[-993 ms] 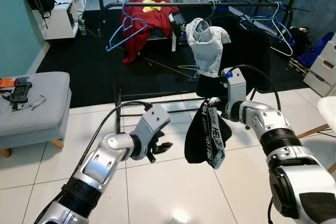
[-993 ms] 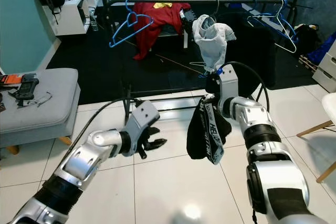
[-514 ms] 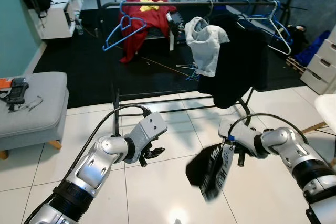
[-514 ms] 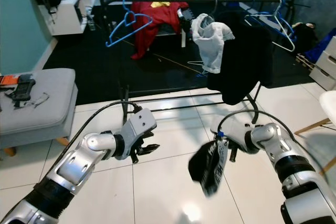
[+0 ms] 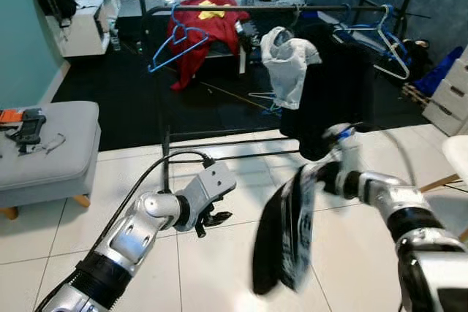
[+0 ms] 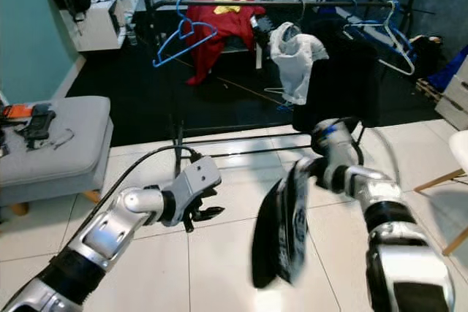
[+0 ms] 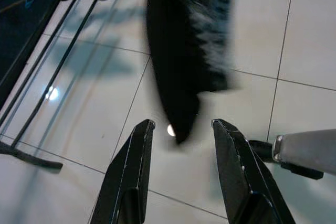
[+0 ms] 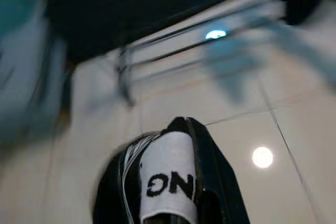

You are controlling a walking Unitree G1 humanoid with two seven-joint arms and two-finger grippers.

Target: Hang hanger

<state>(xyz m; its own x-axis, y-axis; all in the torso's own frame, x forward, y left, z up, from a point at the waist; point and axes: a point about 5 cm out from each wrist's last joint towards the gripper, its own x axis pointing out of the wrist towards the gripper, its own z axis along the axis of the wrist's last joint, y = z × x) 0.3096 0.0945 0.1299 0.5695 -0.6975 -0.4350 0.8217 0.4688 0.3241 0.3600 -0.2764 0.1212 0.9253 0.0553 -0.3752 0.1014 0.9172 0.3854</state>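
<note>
White floor tiles (image 5: 219,268) run up to a dark carpet, and at that edge stands a black clothes rail (image 5: 263,8) with a red garment (image 5: 201,31), blue hangers (image 5: 172,43), a pale garment (image 5: 289,63) and a black garment (image 5: 336,85) hung along it. A grey ottoman (image 5: 47,147) sits off to the robot's left.

The right gripper (image 5: 327,177) is raised in front of the rail, and from it hangs a black garment with white lettered bands (image 5: 281,235), smeared by motion blur. The right wrist view shows that cloth (image 8: 168,182) bunched right at the fingers with a lettered band uppermost, so the fingers appear to be closed on it, though the hanger itself cannot be made out under the cloth. The left gripper (image 5: 212,218) is held low over the tiles, its fingers (image 7: 131,171) moderately apart and gripping nothing; seen along them, the dangling garment's lower tip (image 7: 181,124) hangs just beyond the fingertips.

The risks, as I judge them, come from the swing. A garment blurred like this is probably swaying, and a loose load may slide off its hanger or slip out of the right fingers before reaching the rail. The hook is hidden, so its facing is unknown; if it points the wrong way it could miss the bar or catch on the black garment already hanging nearest the right fingers. The left fingers, close beside the garment, could snag the cloth.
</note>
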